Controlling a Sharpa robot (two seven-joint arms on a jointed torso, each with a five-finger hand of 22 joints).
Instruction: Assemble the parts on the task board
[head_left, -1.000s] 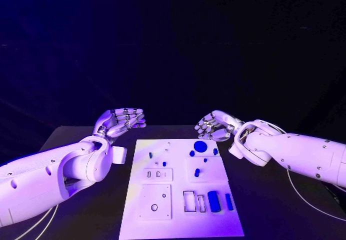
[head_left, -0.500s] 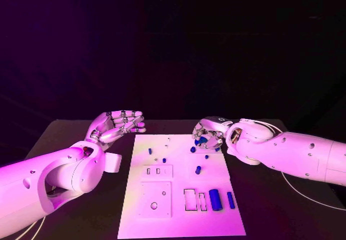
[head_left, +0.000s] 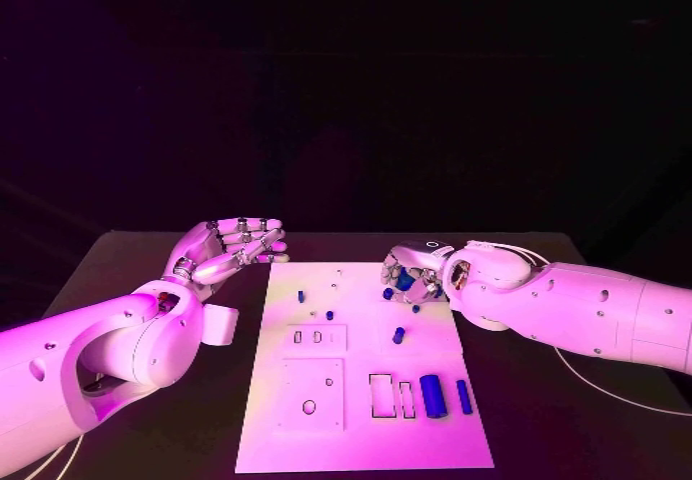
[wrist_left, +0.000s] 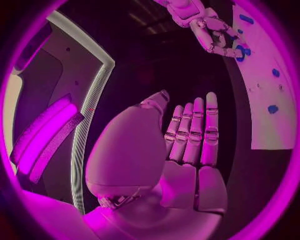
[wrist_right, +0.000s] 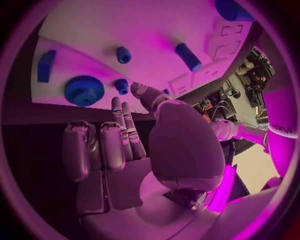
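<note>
We judge the assembly barely begun: loose blue parts (head_left: 433, 395) lie across the task board (head_left: 361, 440), a blue gear (wrist_right: 84, 90) just beyond our right hand's (head_left: 415, 272) partly curled, empty fingers (wrist_right: 122, 127), left hand (head_left: 231, 250) open, holding nothing.

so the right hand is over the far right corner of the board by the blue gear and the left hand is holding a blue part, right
Not quite: the left hand holds nothing; the left wrist view shows its palm bare and fingers straight. The right hand is indeed at the task board's far right corner by the blue gear.
</note>
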